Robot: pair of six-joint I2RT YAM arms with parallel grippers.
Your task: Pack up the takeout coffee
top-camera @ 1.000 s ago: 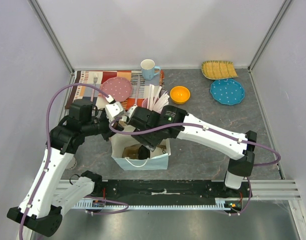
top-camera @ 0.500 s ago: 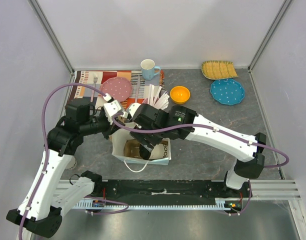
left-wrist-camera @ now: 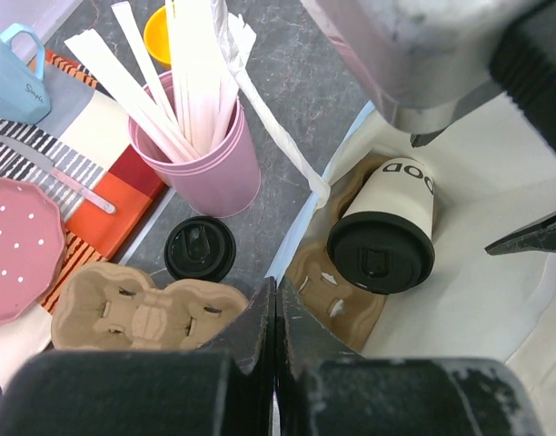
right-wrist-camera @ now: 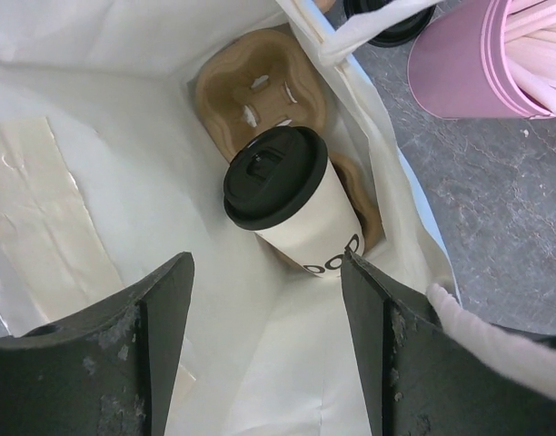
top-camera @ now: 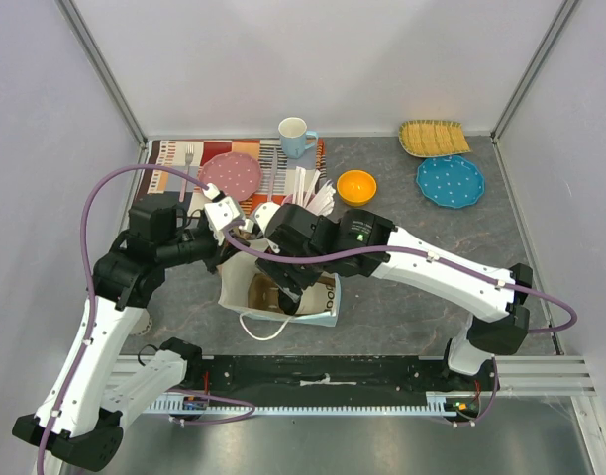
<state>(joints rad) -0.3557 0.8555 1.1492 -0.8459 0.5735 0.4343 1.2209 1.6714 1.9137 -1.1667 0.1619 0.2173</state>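
Right gripper [right-wrist-camera: 264, 272]: jaws spread wide, gripping nothing, poised over the open white paper bag [right-wrist-camera: 78, 182]. We log the small off-white paper coffee cup with black plastic lid [right-wrist-camera: 301, 218] just below and ahead of it, in line with the gap. The cup sits in the brown moulded-pulp cup carrier [right-wrist-camera: 260, 86] on the bag floor, long axis leaning off upright. Left gripper [left-wrist-camera: 276, 309]: clamped shut on the bag's rim, we judge. Right arm nearer.

Inside the paper bag [right-wrist-camera: 78, 182], bare floor along one side of the takeout coffee [right-wrist-camera: 292, 204]; other side taken by its cardboard carrier [right-wrist-camera: 255, 86]. Mouth straddled by spread jaws of the right gripper [right-wrist-camera: 266, 272], rim pinched in the left gripper [left-wrist-camera: 276, 291]. Just outside, crowded by pink stick cup [left-wrist-camera: 201, 159], loose black lid [left-wrist-camera: 199, 248], second carrier [left-wrist-camera: 137, 313].
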